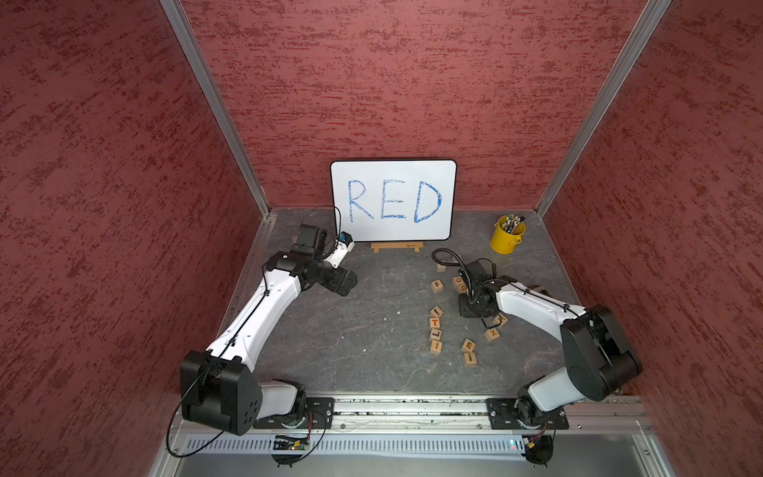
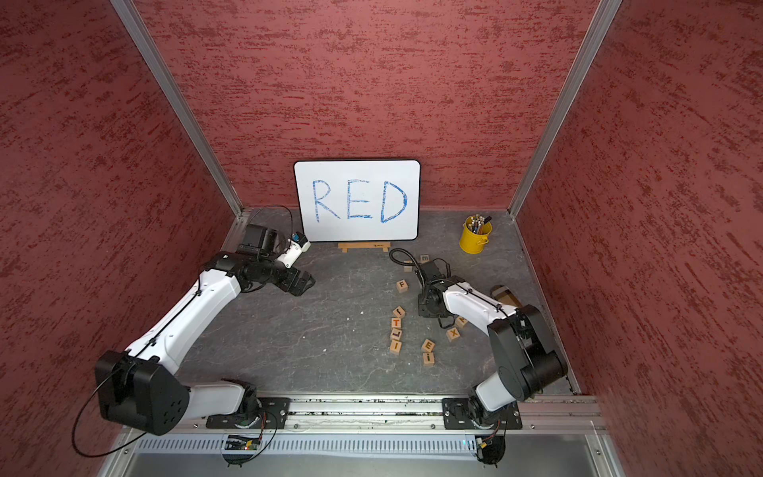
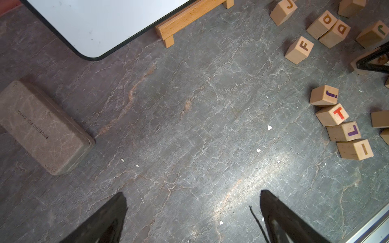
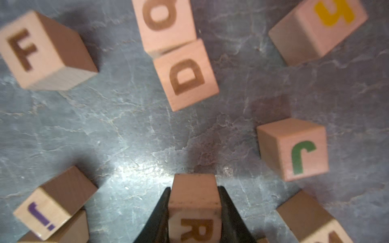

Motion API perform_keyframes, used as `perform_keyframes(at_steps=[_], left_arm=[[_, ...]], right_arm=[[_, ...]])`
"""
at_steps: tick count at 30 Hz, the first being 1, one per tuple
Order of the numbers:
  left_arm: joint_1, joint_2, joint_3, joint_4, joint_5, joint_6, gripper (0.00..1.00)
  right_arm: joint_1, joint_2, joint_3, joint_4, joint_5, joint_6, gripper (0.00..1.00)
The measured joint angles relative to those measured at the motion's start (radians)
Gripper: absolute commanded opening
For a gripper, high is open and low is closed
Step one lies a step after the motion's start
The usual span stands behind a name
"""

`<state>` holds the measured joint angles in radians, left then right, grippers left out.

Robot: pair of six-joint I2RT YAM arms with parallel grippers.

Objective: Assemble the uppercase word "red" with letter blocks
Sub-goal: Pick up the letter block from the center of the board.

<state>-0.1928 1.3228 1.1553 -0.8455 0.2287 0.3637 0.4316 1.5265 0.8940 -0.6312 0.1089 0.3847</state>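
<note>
Grip check, right arm: right gripper (image 4: 194,189) is closed on the small light-wood R cube (image 4: 194,212) (orange-brown letter). One black finger lies flat on each side face, and the R face is turned toward the wrist camera. Cannot tell whether the cube is clear of the dark grey stone-pattern tabletop (image 4: 136,136).

Small light-wood D cube (image 4: 186,75) (orange-brown letter) lies straight ahead of those fingertips, apart from the R cube, letter face up. Its far edge touches a like round-letter cube (image 4: 164,21); the letter is O or Q, not legible enough to say which.

Small light-wood E cube (image 1: 467,345) (orange-brown letter) sits behind the right gripper, toward the arm bases, near it but not touching. A like i cube (image 1: 470,358) is just beside it, farther back.

Light-wood F cube (image 4: 31,50) is ahead of the right gripper on the side toward the left arm. A green-lettered J cube (image 4: 294,151) is ahead on the opposite side. Both are apart from the R cube.

Left gripper (image 3: 193,194) has its fingers spread wide with nothing between them. It is over bare tabletop, well apart from every cube. The corner of the white whiteboard with blue handwritten RED (image 1: 392,198) lies ahead of its fingertips.
</note>
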Motion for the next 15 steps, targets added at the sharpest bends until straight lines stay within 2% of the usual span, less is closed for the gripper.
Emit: perform_keyframes(at_steps=[8, 15], left_arm=[[0.134, 0.006, 0.008, -0.015, 0.078, -0.032, 1.0], [0.251, 0.008, 0.025, -0.053, 0.147, -0.021, 0.99]], right_arm=[[0.058, 0.013, 0.197, -0.081, 0.008, -0.041, 0.13], [0.195, 0.208, 0.468, -0.124, 0.011, -0.099, 0.14]])
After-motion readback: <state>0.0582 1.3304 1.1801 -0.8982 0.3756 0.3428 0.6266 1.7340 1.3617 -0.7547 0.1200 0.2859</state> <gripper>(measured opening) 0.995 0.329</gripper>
